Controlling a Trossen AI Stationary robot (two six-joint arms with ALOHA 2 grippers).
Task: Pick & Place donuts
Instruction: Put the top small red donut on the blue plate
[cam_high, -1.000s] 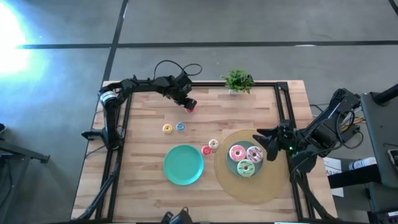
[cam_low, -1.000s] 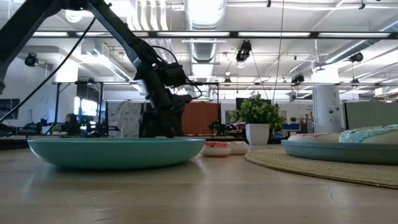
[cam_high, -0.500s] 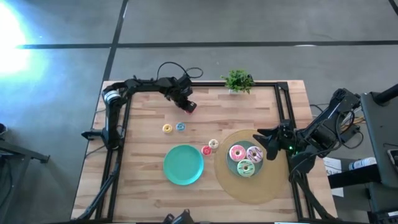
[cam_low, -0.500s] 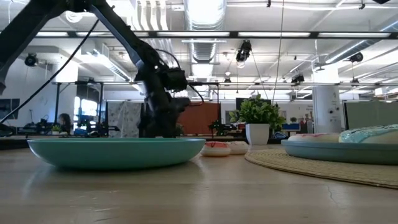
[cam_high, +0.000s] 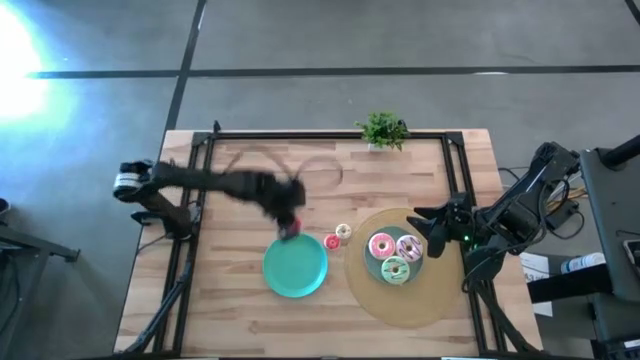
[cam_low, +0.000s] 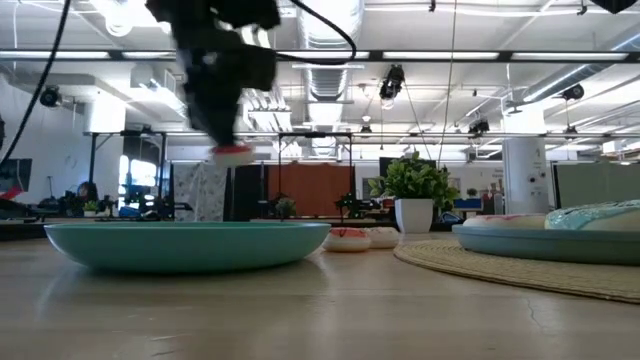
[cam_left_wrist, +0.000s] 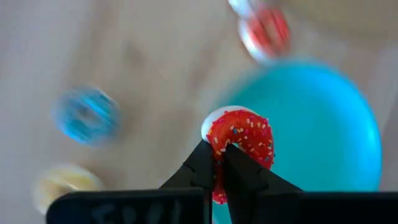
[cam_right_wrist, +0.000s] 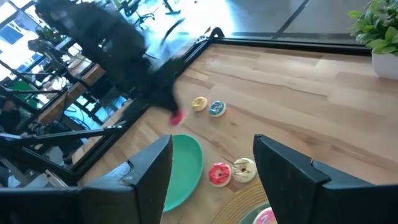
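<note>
A teal plate (cam_high: 295, 266) lies near mid-bench, a round woven mat (cam_high: 410, 300) to its right. A potted plant (cam_high: 382, 129) stands at the bench's (cam_high: 400, 170) far edge.

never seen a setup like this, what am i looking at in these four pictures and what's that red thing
This is a robot with two dark arms at a wooden table, each ending in a two-finger gripper. One picture looks straight down, one looks level across the tabletop, and the other two come from cameras on the arms' wrists.

The red thing is a small toy donut with sprinkles. The left gripper is shut on it and carries it in the air, at the edge of an empty teal plate; the arm is blurred by its motion.

The right gripper is open and waits by a round woven mat, where a second plate holds three bigger donuts. On the bare wood lie a yellow and a blue donut, a red and a cream one, and a potted plant.
</note>
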